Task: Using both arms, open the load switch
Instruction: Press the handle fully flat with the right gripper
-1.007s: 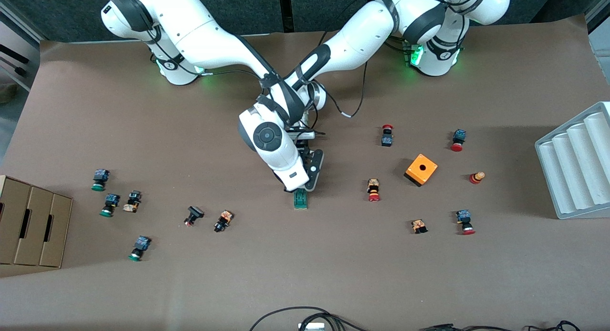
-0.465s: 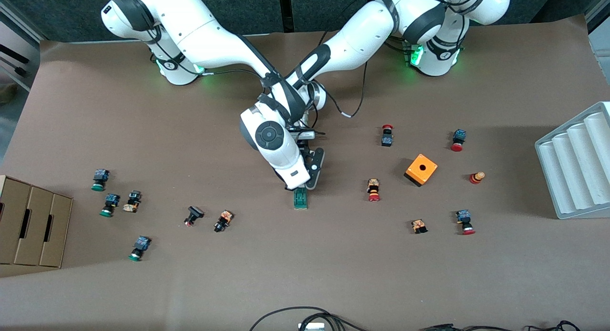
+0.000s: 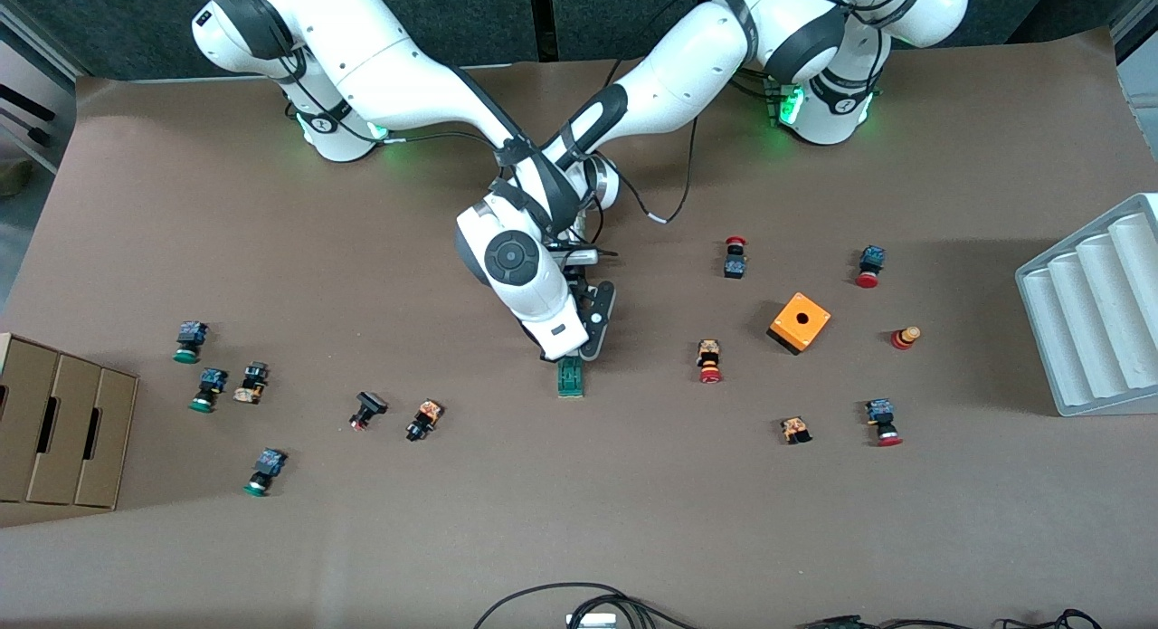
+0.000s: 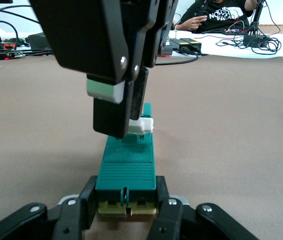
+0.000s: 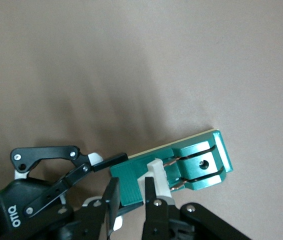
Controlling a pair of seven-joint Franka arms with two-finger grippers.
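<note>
The load switch (image 3: 570, 377), a slim dark-green bar with a white sliding piece (image 4: 142, 125), lies flat in the middle of the table. My left gripper (image 4: 126, 201) is shut on the switch's end toward the arms' bases, one finger on each long side. My right gripper (image 5: 131, 197) comes down from above and is shut on the load switch (image 5: 181, 167) at the white piece (image 5: 154, 169). In the front view the right arm's hand (image 3: 554, 326) covers both grips, and only the switch's end toward the front camera shows.
An orange cube box (image 3: 800, 322) and several red-capped push buttons (image 3: 709, 361) lie toward the left arm's end. Green-capped buttons (image 3: 207, 389) and cardboard boxes (image 3: 63, 430) lie toward the right arm's end. A grey ribbed tray (image 3: 1095, 312) stands at the table's edge.
The right arm's wrist has shifted very slightly toward the bases. The switch and both grips look unchanged.
</note>
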